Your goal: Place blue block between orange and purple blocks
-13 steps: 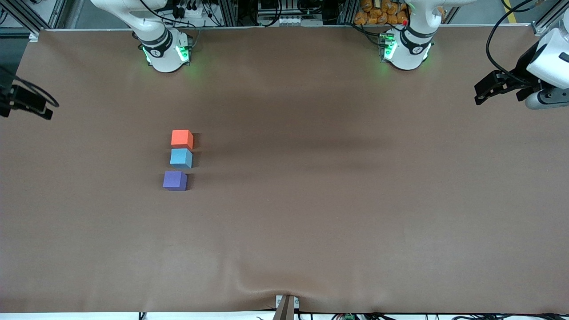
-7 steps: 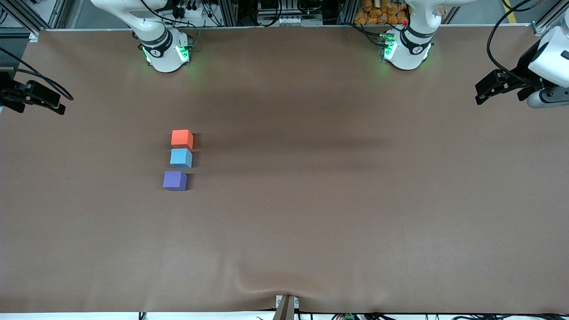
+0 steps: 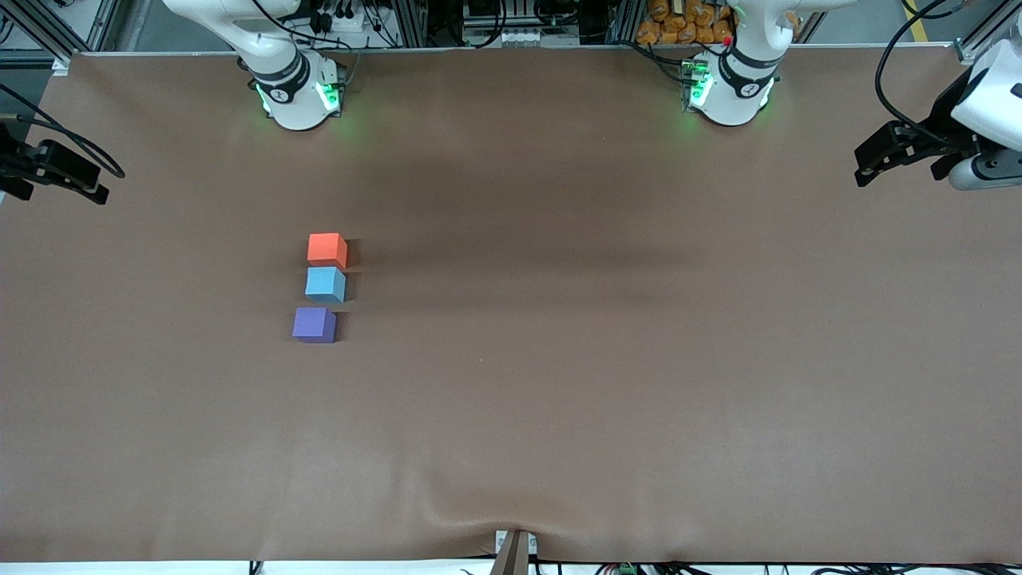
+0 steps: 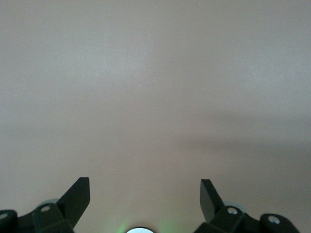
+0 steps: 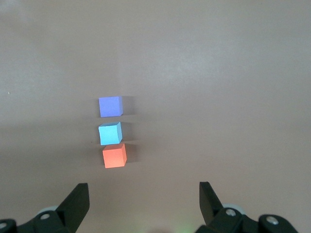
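Fingers of the right gripper (image 5: 143,201) stand spread wide with nothing between them, and the gripper hangs over the table edge at the right arm's end, well apart from the three cubes. The left gripper (image 4: 145,196) is likewise spread and empty over the left arm's end of the brown table (image 3: 607,359), where that arm waits.

Out on the table, toward the right arm's end, the blue block (image 3: 325,285) already sits in a short row: the orange block (image 3: 326,249) is just beside it on the side farther from the front camera, and the purple block (image 3: 314,325) is just beside it on the nearer side. A thin strip of table shows between blue and purple; blue and orange look touching or nearly so. The purple cube sits slightly offset toward the right arm's end, so the row is not quite straight.

The placement looks done, so the main risk is disturbance. Any fresh approach by the right arm to tidy the row could nudge a cube, since open fingers would have little room between such close neighbours, and light cubes would likely slide easily on the smooth covering. Leaving both arms clear seems the safer course.
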You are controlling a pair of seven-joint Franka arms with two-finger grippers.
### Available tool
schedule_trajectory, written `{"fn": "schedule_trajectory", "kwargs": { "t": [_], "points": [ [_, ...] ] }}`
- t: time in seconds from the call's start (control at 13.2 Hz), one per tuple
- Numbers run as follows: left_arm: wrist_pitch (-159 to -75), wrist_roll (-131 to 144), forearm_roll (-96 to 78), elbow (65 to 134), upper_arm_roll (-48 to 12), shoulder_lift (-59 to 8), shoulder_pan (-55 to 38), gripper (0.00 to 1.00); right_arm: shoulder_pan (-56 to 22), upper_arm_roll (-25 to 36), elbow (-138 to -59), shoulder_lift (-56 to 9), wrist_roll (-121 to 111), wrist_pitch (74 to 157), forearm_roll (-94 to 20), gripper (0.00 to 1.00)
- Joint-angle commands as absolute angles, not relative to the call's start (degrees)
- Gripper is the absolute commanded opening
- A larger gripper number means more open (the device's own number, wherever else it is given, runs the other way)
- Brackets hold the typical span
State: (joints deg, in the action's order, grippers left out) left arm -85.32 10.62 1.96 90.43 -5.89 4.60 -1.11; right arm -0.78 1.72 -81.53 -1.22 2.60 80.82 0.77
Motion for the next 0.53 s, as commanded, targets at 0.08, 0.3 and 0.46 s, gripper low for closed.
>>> {"fn": "schedule_trajectory", "kwargs": {
  "t": [0.08,0.3,0.46],
  "points": [
    [-83.76,9.76,0.7,89.38,-6.42,4.75,-0.61,1.0,-1.75,1.32,-81.74,-0.26,1.93,80.24,2.11,1.0],
    [-83.06,9.76,0.7,89.21,-6.59,4.75,-0.79,1.0,-2.2,1.41,-81.83,-0.26,1.67,79.55,2.72,1.0],
    [-82.36,9.67,0.62,89.03,-6.68,5.01,-0.79,1.0,-2.02,1.49,-81.83,-0.26,1.67,79.45,2.64,1.0]
  ]
}}
